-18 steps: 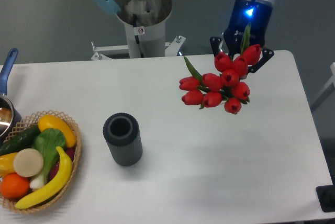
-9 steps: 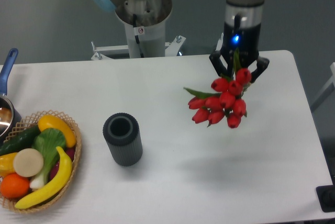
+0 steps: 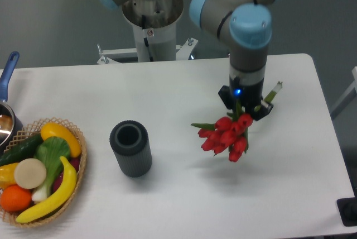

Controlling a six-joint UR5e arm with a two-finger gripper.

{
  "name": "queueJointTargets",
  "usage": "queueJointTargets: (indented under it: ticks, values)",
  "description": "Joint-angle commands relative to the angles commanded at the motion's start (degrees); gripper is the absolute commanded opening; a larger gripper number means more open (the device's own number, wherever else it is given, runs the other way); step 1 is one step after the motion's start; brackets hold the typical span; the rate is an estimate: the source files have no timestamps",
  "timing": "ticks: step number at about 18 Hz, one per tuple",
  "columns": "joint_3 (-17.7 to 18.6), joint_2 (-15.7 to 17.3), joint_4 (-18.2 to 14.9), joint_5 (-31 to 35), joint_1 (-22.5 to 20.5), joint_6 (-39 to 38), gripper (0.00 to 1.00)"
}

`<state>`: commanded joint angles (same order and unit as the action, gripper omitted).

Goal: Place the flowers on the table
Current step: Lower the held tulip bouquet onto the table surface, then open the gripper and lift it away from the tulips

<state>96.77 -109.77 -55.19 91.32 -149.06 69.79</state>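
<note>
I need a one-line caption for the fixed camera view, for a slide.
UR5e gripper holds a bunch of red tulips above the white table, right of a dark cylinder vase.

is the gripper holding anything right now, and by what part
Yes: the gripper is shut on the flowers, gripping the stems just above the red heads, which hang down over the table.

Plain grey-blue wall (image 3: 50,15) behind, evenly lit.

I've brought the gripper (image 3: 244,110) forward and down from the table's (image 3: 167,94) far edge. The tulips (image 3: 226,134) came along, heads bunched tighter and hanging lower over the middle-right now.
</note>
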Motion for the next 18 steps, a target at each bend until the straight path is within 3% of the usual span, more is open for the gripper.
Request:
queueJointTargets:
  ticks: [7, 11, 16, 18]
  values:
    - [-0.2, -4.6, 0.1, -0.2, 0.6, 0.1, 0.31]
    - [-1.3, -5.5, 0.0, -0.4, 0.6, 0.1, 0.40]
    - [-3.0, -5.6, 0.2, -0.4, 0.6, 1.5, 1.00]
    - [-3.2, -4.8, 1.0, -0.4, 0.4, 1.6, 1.00]
